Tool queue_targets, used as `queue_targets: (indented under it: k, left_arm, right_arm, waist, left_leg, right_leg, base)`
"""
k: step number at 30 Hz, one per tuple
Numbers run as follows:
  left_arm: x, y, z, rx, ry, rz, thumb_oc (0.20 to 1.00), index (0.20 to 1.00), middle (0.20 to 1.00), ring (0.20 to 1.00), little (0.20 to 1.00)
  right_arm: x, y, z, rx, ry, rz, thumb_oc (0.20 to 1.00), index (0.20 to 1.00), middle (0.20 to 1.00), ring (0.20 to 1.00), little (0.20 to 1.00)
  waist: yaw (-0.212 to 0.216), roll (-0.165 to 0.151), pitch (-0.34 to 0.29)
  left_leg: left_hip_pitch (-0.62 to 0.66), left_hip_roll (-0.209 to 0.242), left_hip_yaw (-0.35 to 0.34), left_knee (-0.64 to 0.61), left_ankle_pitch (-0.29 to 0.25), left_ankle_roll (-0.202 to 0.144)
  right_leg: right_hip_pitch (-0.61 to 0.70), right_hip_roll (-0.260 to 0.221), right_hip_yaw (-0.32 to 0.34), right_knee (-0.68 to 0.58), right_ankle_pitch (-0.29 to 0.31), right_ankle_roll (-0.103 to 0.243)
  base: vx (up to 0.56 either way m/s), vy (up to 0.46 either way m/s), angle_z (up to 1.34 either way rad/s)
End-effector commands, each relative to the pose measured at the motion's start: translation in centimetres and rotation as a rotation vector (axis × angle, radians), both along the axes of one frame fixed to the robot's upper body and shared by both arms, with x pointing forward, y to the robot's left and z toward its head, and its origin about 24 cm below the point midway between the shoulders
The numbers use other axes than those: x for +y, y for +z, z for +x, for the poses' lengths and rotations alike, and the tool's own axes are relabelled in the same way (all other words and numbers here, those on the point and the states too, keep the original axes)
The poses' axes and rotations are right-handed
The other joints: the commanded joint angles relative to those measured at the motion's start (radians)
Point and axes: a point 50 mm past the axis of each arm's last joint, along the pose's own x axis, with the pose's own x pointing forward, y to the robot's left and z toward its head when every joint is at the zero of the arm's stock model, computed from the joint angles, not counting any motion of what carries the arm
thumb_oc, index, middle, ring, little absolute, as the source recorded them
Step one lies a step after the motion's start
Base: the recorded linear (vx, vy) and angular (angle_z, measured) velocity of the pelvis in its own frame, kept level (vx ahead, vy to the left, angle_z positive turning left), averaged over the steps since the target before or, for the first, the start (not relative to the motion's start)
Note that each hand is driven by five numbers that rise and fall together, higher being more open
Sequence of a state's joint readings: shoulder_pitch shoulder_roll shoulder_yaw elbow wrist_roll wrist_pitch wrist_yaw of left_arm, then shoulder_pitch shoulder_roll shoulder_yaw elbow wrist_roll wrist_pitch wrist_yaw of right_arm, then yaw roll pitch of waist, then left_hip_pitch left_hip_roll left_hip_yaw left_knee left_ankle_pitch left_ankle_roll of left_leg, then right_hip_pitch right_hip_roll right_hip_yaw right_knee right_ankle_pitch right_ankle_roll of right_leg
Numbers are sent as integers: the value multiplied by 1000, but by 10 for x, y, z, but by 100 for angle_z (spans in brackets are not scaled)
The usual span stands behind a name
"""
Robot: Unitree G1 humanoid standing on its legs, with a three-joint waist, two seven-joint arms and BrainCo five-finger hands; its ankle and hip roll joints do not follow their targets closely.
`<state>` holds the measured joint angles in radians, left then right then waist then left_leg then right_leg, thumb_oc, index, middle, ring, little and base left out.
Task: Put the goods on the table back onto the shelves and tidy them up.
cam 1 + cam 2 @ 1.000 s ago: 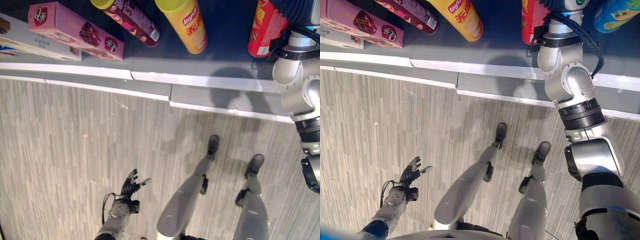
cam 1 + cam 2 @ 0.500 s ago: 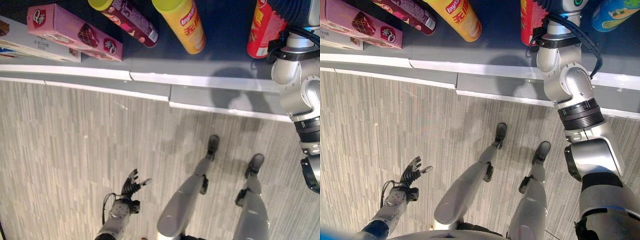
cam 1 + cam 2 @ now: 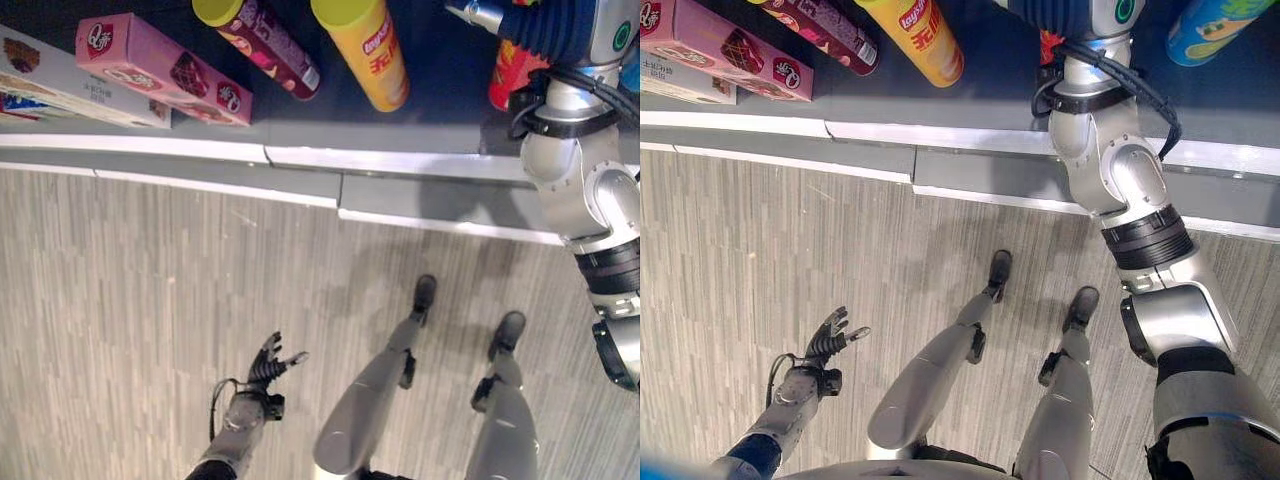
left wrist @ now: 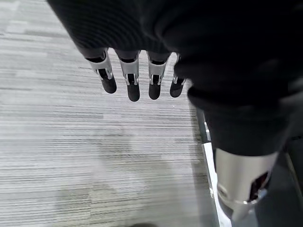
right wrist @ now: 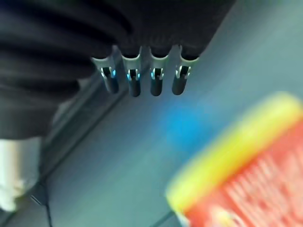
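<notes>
Your right hand (image 5: pixel 142 71) is hovering just beside the red can (image 5: pixel 246 189) on the dark table (image 3: pixel 440 70), fingers straight, holding nothing. Your left hand (image 3: pixel 268 365) is hanging open over the floor. Reaching carelessly could tip the can into the yellow can (image 3: pixel 370 50) nearby.

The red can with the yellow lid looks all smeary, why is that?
In the right wrist view the red cylindrical can with the yellow lid is blurred, very close to the camera, while the right hand's straight fingers look sharper. In the left eye view the same can looks clearer.
</notes>
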<state>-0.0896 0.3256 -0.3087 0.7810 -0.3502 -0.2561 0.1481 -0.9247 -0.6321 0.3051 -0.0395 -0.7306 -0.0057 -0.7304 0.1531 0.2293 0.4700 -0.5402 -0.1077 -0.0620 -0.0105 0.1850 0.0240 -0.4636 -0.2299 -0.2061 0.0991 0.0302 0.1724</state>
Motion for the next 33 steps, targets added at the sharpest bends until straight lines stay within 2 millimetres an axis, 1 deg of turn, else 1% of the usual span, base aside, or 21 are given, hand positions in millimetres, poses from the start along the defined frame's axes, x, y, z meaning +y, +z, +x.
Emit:
queue_targets:
  k: [1,4,5,8,11,12,13,14,15,17,20,21,22,24,26,27,28,29,30,31,33]
  left_arm:
    - [11,-17,-22,108,36,31,1000,1000,1000,1000,1000]
    - [14,-22,-29,145,48,36,1000,1000,1000,1000,1000]
    - [17,-24,-32,162,53,35,1000,1000,1000,1000,1000]
    - [28,-32,-42,230,71,54,1000,1000,1000,1000,1000]
    - [45,-36,-50,275,128,76,1000,1000,1000,1000,1000]
    - [48,-37,-53,289,131,80,1000,1000,1000,1000,1000]
    - [58,-37,-58,309,154,104,1000,1000,1000,1000,1000]
    - [59,-36,-59,309,154,108,1000,1000,1000,1000,1000]
    - [64,-36,-62,312,173,109,1000,1000,1000,1000,1000]
    - [71,-36,-70,316,192,108,1000,1000,1000,1000,1000]
    - [70,-38,-79,324,195,90,1000,1000,1000,1000,1000]
    - [67,-42,-86,344,196,78,1000,1000,1000,1000,1000]
    - [67,-42,-86,344,196,78,1000,1000,1000,1000,1000]
    - [64,-44,-89,331,250,28,1000,1000,1000,1000,1000]
    - [57,-44,-88,312,262,-15,1000,1000,1000,1000,1000]
    - [50,-43,-84,284,262,-47,1000,1000,1000,1000,1000]
    - [48,-42,-84,275,264,-62,1000,1000,1000,1000,1000]
    - [48,-42,-84,274,264,-63,1000,1000,1000,1000,1000]
    - [44,-41,-81,262,253,-73,1000,1000,1000,1000,1000]
    - [39,-43,-80,266,239,-86,1000,1000,1000,1000,1000]
    - [38,-44,-81,273,228,-87,1000,1000,1000,1000,1000]
  right_arm:
    - [16,-15,-18,64,202,-66,1000,1000,1000,1000,1000]
    - [13,-72,-20,438,402,-80,1000,1000,1000,1000,1000]
    - [7,-93,-21,588,439,-101,1000,1000,1000,1000,1000]
    - [-15,-149,-35,959,611,27,1000,1000,1000,1000,1000]
    - [-36,-189,-38,1182,599,109,1000,1000,1000,1000,1000]
    - [-41,-195,-40,1206,579,124,1000,1000,1000,1000,1000]
    - [-58,-209,-45,1263,512,166,1000,1000,1000,1000,1000]
    - [-65,-212,-47,1277,472,180,1000,1000,1000,1000,1000]
    - [-83,-217,-51,1288,393,229,1000,1000,1000,1000,1000]
    - [-109,-224,-53,1302,235,260,1000,1000,1000,1000,1000]
    - [-137,-217,-59,1254,110,306,1000,1000,1000,1000,1000]
    - [-152,-211,-63,1211,45,331,1000,1000,1000,1000,1000]
    - [-152,-211,-63,1212,44,331,1000,1000,1000,1000,1000]
    - [-168,-200,-73,1145,-26,342,1000,1000,1000,1000,1000]
    - [-182,-195,-81,1107,-107,360,1000,1000,1000,1000,1000]
    - [-190,-189,-83,1072,-162,353,1000,1000,1000,1000,1000]
    - [-192,-184,-81,1060,-187,336,1000,1000,1000,1000,1000]
    - [-192,-184,-81,1060,-187,336,1000,1000,1000,1000,1000]
    - [-193,-180,-78,1042,-195,329,1000,1000,1000,1000,1000]
    - [-195,-171,-76,987,-192,350,1000,1000,1000,1000,1000]
    - [-198,-169,-76,973,-202,359,1000,1000,1000,1000,1000]
  waist:
    - [-15,-84,-39]
    - [-57,-152,-80]
    - [-76,-178,-95]
    - [-126,-235,-153]
    - [-152,-266,-194]
    - [-151,-267,-205]
    - [-163,-261,-229]
    - [-165,-258,-238]
    - [-173,-251,-256]
    - [-180,-246,-275]
    - [-186,-258,-294]
    - [-202,-256,-305]
    - [-201,-255,-305]
    - [-223,-255,-316]
    - [-233,-260,-321]
    - [-229,-276,-314]
    - [-218,-284,-306]
    - [-220,-284,-306]
    - [-206,-297,-295]
    - [-197,-305,-294]
    - [-195,-300,-298]
  left_leg:
    - [33,66,-17,156,-231,-22]
    - [116,77,8,150,-257,-12]
    - [147,81,18,145,-265,-7]
    - [231,89,61,115,-275,1]
    - [313,112,123,62,-268,7]
    - [341,124,152,40,-266,5]
    - [402,158,209,0,-262,-3]
    - [423,167,225,-14,-258,-5]
    - [463,184,262,-45,-254,-9]
    - [522,222,308,-59,-268,-36]
    - [563,250,346,-67,-259,-71]
    - [577,300,363,-72,-226,-103]
    - [578,303,363,-73,-225,-105]
    - [591,385,388,-53,-102,-152]
    - [577,430,410,10,-29,-152]
    - [556,410,395,99,-52,-121]
    - [529,371,340,144,-109,-92]
    - [525,370,339,149,-112,-91]
    - [476,295,262,192,-193,-58]
    - [445,195,224,160,-274,-28]
    - [446,172,226,135,-271,-23]
  right_leg:
    - [113,-11,6,-48,-18,-40]
    - [191,-1,17,-104,14,-30]
    - [215,1,22,-122,28,-24]
    - [263,6,50,-167,78,-5]
    - [267,17,51,-162,143,16]
    - [271,18,26,-160,134,20]
    - [288,6,-42,-128,115,18]
    - [295,0,-47,-120,118,17]
    - [306,-22,-33,-137,166,21]
    - [321,-45,-44,-168,194,44]
    - [348,-29,-27,-182,127,41]
    - [358,11,-21,-174,40,23]
    - [358,13,-21,-171,38,21]
    - [370,89,-9,-141,-24,-25]
    - [408,139,-11,-157,-65,-71]
    - [436,157,3,-183,-75,-94]
    - [440,159,16,-186,-74,-95]
    - [439,158,15,-186,-74,-94]
    - [441,158,28,-186,-70,-94]
    - [442,164,38,-186,-62,-89]
    - [442,170,39,-186,-64,-87]
  base:
    - [48,57,-24]
    - [94,70,-31]
    - [103,88,-30]
    - [102,100,-53]
    - [54,24,-91]
    - [78,-61,-133]
    - [101,-104,-204]
    - [156,-208,-175]
    - [195,-356,-184]
    - [218,-526,-122]
    - [179,-533,-86]
    - [166,-616,-17]
    - [185,-737,-27]
    - [146,-695,-46]
    - [148,-694,-26]
    - [105,-550,-7]
    - [62,-352,-4]
    - [-7,-161,-41]
    - [-6,-164,-64]
    - [35,-194,-58]
    - [69,-85,-17]
